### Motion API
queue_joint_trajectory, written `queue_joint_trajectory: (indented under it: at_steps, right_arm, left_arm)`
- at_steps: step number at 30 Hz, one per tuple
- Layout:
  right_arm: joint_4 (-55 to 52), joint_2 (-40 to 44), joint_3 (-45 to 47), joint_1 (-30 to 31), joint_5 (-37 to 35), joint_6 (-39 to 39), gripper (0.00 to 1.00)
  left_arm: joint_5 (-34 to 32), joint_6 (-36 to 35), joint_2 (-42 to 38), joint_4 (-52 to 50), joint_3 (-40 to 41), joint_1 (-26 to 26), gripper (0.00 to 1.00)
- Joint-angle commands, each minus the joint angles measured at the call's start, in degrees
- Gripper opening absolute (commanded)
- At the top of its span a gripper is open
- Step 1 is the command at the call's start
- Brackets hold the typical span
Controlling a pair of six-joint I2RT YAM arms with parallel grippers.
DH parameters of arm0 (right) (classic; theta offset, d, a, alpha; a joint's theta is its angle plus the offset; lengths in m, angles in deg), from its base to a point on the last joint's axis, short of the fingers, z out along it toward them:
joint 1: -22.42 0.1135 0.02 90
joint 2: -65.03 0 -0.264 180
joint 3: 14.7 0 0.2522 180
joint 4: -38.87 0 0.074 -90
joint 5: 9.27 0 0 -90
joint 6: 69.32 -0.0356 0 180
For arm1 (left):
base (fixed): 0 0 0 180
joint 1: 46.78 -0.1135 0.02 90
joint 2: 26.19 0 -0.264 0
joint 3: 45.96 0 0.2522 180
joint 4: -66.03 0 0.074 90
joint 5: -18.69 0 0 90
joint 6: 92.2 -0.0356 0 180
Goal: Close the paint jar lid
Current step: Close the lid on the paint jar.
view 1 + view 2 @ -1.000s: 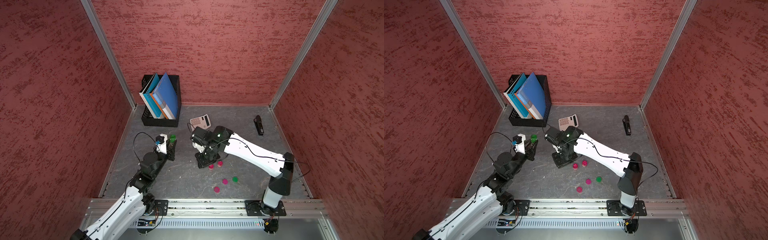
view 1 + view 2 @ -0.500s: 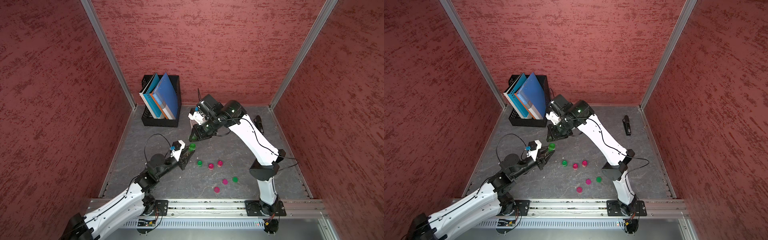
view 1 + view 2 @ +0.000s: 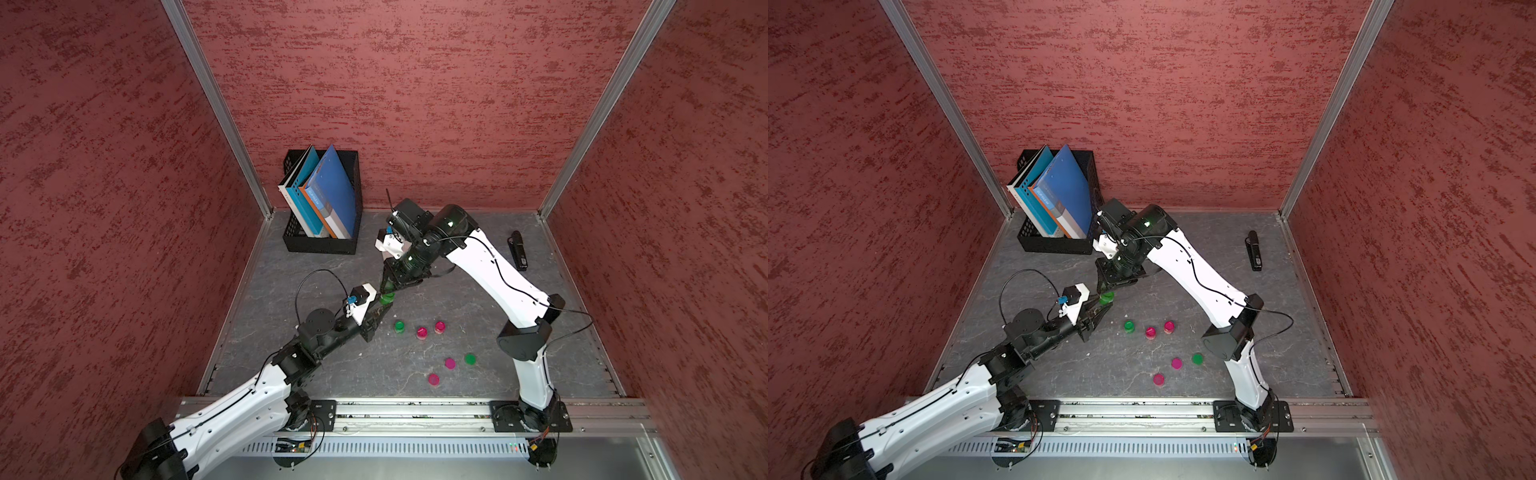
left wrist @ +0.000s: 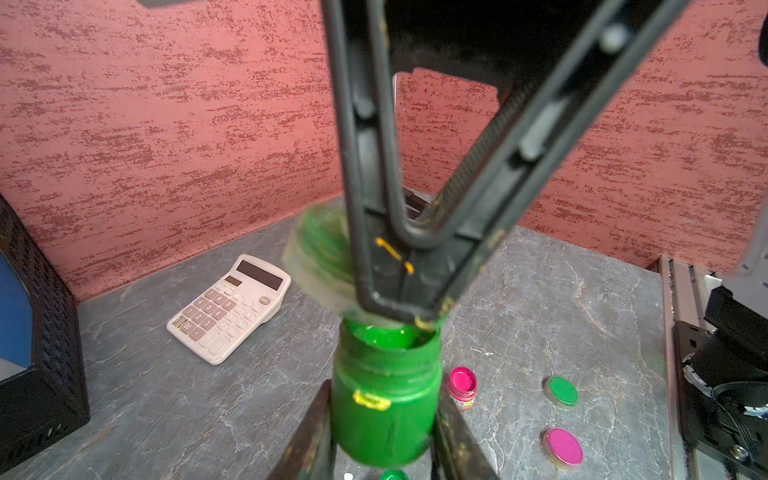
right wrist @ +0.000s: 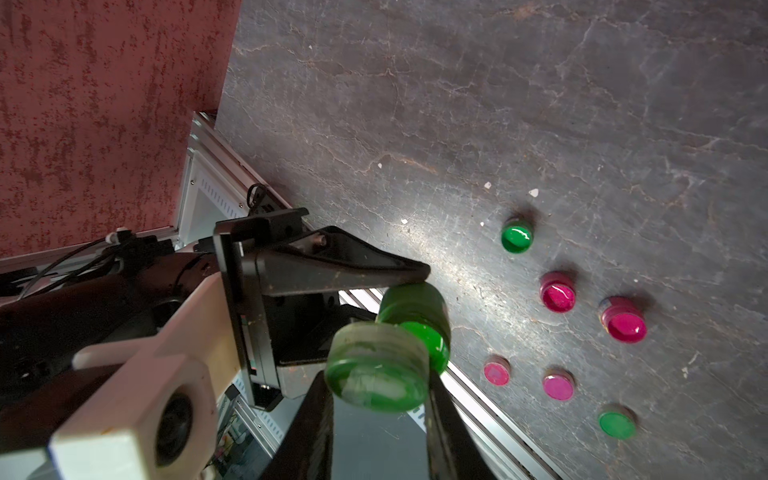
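**Green lid reaches jar mouth, tilted and not yet seated**

The green paint jar point(image 4: 386, 399) is held above the grey counter point(image 3: 457, 299). The left end effector point(image 4: 384, 436) is clamped around its body, and wet green paint shows in its open mouth. The green lid point(image 5: 376, 370) is pinched in the right end effector point(image 5: 376, 399), which reaches in from the back of the cell. The lid sits tilted at the jar's rim and off to a side, leaving part of the mouth uncovered. Whether lid and rim touch cannot be told.

On the counter near the held jar stand 3 small open jars: a small green jar point(image 3: 399, 326), a pink jar point(image 3: 421, 332) and a second pink jar point(image 3: 439, 327). Closer to the base rail lie 3 loose lids: a pink lid point(image 3: 450, 363), a second pink lid point(image 3: 433, 379) and a spare green lid point(image 3: 470, 358). All 6 lie apart from both end effectors.

A black file box point(image 3: 320, 245) holding books point(image 3: 330, 195) stands in the back left corner. A black stapler point(image 3: 517, 250) lies near the right wall.

In both top views, jar and lid merge into 1 green patch between the 2 end effectors. Only the left wrist view shows a white calculator point(image 4: 228, 307) on the counter beyond the jar, and it blurs the lid. The right wrist view shows the lid sharply, with the uncovered part of the mouth beside it.
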Motion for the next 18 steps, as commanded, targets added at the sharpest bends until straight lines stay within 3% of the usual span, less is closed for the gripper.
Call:
queue_joint_trajectory:
  at_steps: [1, 18]
  right_arm:
    - [-10.4, 2.1, 2.0, 0.2, -1.6, 1.1, 0.26]
    - [-10.1, 2.5, 4.3, 0.2, 0.0, 1.1, 0.26]
  left_arm:
    - [-1.5, -1.8, 0.0, -0.3, -2.0, 0.3, 0.28]
    - [-2.5, -3.0, 0.1, -1.2, -2.4, 1.9, 0.28]
